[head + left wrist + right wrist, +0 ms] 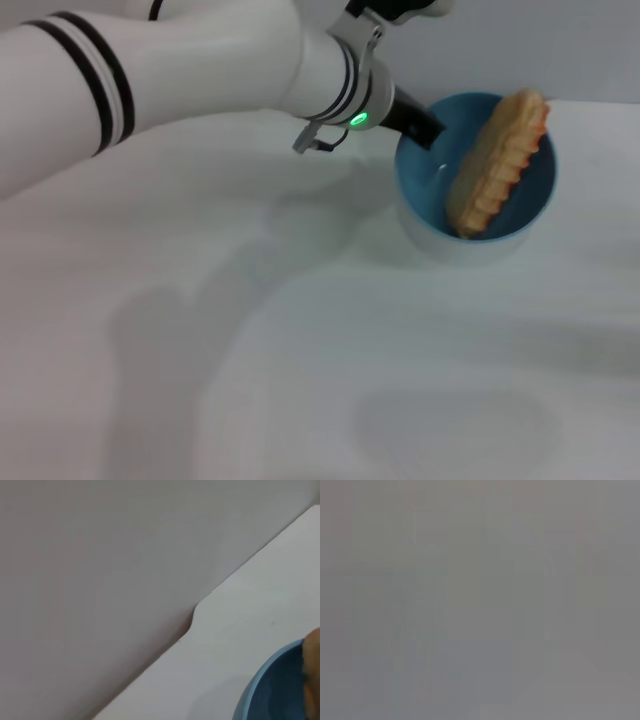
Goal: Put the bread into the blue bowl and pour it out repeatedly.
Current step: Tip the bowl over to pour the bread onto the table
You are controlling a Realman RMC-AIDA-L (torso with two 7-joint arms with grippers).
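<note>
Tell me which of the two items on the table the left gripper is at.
The blue bowl: the left gripper meets its rim, while the bread leans inside, untouched.

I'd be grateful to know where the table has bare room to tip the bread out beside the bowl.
The table is bare across the whole near side, in front of the bowl, and under the left arm. It is crowded only at the far right: bread in the bowl, left gripper at its rim.

Plain white table [300, 380], pale wall behind. Resting directly on it toward one o'clock: the blue bowl [425, 225], bread [497, 160] leaning inside.
</note>
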